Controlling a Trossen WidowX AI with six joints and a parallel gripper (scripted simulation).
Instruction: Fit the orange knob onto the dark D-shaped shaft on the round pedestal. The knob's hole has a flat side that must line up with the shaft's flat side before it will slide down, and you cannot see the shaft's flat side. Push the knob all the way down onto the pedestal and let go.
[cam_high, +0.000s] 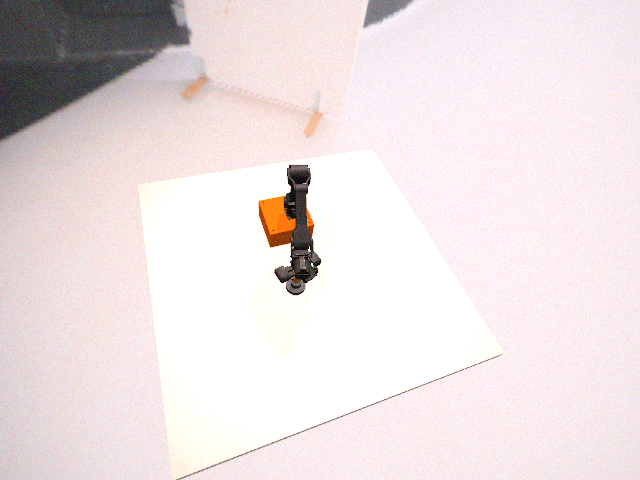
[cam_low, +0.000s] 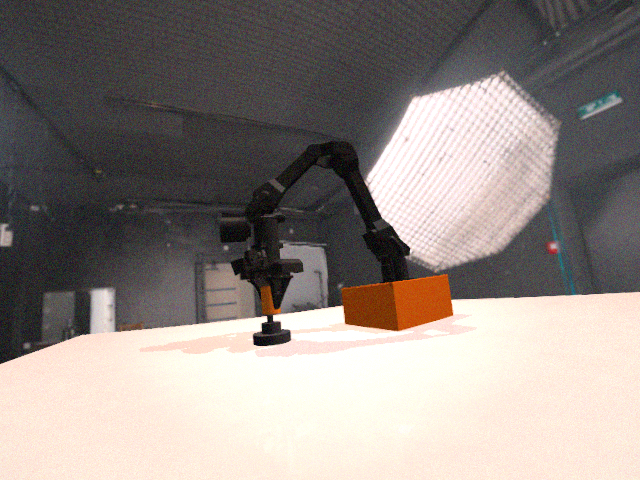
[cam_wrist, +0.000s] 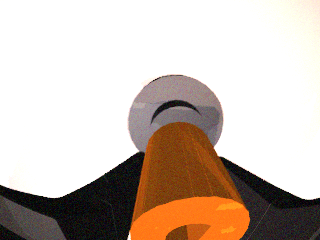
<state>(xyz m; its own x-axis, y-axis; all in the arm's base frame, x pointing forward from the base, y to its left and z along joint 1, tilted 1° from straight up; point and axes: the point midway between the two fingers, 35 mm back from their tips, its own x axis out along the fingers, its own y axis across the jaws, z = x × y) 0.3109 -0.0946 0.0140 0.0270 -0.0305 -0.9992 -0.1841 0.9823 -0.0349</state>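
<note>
The orange knob is upright between the fingers of my gripper, which is shut on it. The dark round pedestal stands on the table under the knob. In the exterior view a short piece of the dark shaft shows between the knob's lower end and the pedestal's raised collar, so the knob is not down on the pedestal. The shaft's top is hidden; whether it is inside the hole, and where its flat side faces, I cannot tell.
The orange box under the arm's base stands behind the pedestal in the top view and to its right in the exterior view. The arm arches over from it. The white table top has its edges well away from the pedestal.
</note>
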